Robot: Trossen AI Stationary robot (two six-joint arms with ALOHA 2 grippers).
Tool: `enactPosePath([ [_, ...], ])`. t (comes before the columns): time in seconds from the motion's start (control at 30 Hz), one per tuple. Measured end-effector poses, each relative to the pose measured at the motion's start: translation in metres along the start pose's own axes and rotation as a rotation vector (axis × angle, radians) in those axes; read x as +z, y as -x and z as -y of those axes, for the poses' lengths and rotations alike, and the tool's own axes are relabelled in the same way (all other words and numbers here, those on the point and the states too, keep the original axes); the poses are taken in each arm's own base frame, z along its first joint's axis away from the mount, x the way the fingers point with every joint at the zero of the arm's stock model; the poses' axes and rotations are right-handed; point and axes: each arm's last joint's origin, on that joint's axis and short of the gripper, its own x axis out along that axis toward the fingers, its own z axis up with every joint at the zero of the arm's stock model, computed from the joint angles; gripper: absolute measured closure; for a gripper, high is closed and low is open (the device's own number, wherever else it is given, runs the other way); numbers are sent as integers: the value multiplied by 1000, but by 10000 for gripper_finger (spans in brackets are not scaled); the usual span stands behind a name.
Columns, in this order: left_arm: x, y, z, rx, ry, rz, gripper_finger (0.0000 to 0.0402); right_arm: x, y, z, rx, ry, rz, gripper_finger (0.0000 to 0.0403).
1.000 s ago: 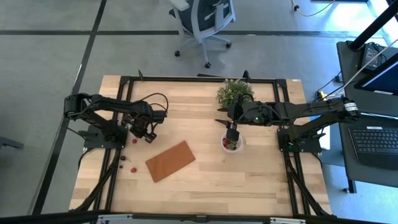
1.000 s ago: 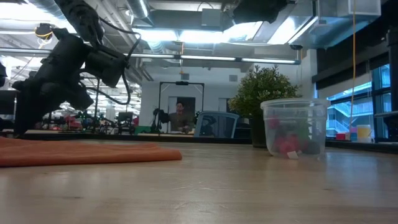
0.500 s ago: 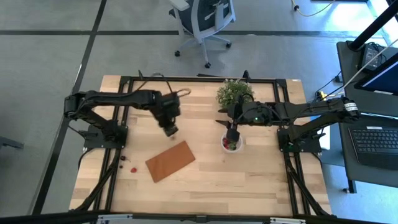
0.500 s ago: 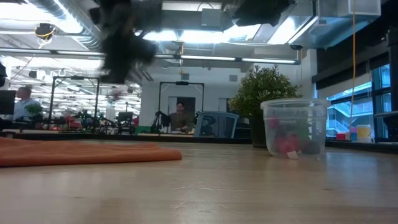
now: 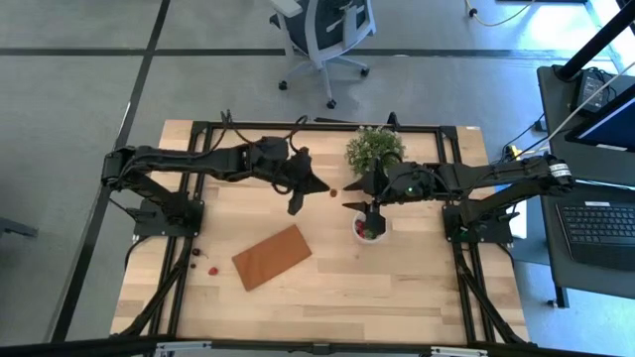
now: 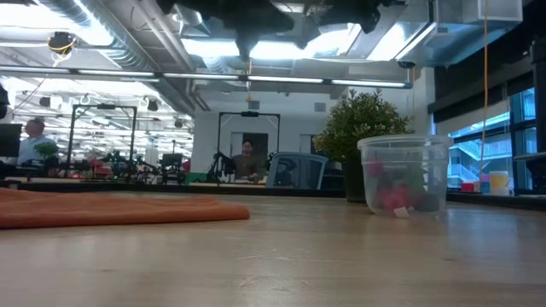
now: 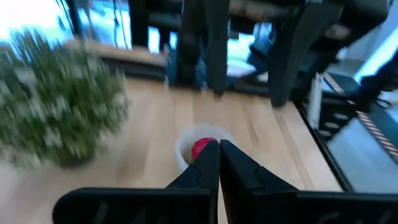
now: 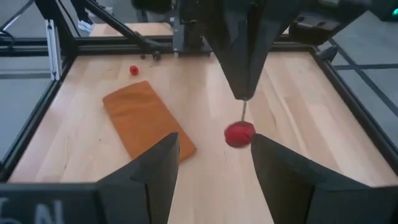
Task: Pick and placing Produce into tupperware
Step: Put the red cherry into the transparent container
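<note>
Three loose fruit pieces (image 5: 211,268) are lying on the tabletop (image 5: 397,288) at its left, near the brown board (image 5: 271,256). The left gripper (image 5: 334,191) is being held above the middle of the tabletop, its jaws pressed together on a thin stick with a red fruit piece (image 8: 239,134) at its tip. To the right, the cup (image 5: 370,229) of fruit is standing near the plant (image 5: 373,147), and the right gripper (image 5: 368,216) is hanging over it with jaws spread.
</note>
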Motion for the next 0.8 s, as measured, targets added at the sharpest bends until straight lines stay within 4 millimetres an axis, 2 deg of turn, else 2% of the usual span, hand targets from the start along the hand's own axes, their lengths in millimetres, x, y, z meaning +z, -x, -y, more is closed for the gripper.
enactPosePath([
  [0.2, 10, -2, 15, 27, -62, 126, 401, 6, 0, 0, 4, -7, 58, 201],
  [0.43, 15, -4, 30, -13, -84, 188, 401, 10, 0, -1, 4, -12, 98, 201],
  [0.8, 17, -4, 39, -18, -94, 229, 401, 11, 1, 0, 3, -19, 118, 201],
])
